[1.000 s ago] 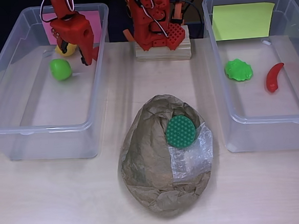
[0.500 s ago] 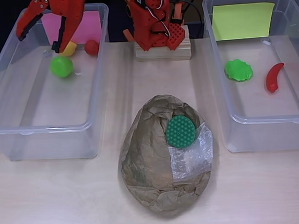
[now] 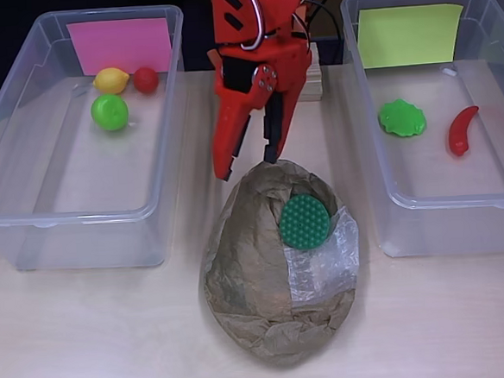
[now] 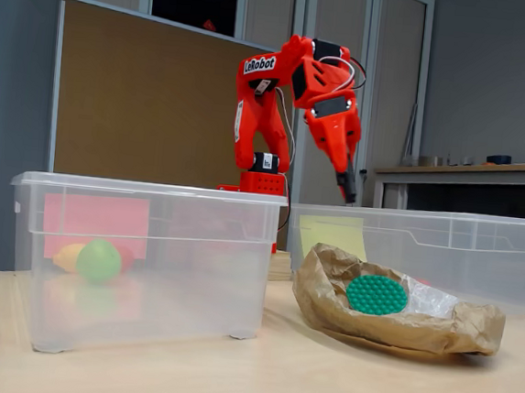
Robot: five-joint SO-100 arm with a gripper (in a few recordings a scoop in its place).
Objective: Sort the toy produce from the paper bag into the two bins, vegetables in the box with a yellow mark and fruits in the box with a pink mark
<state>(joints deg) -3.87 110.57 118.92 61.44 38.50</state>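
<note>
Tool (image 3: pixel 250 167) empty, jaws parted, poised above rear edge of paper bag (image 3: pixel 259 284). Green dimpled disc (image 3: pixel 305 221) lying flat in bag mouth, mid-surface between bins. Judged light, rigid, slightly grippy; best pinched across its rim.

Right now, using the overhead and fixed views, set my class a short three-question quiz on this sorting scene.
1. True or false: the gripper is open and holds nothing.
2. How many toys lie in the bin with the pink mark?
3. Which toy lies on the paper bag: A) red chili, B) round green disc, C) lemon?

Key:
1. True.
2. Three: lemon, red ball, green ball.
3. B, the round green disc.
</note>
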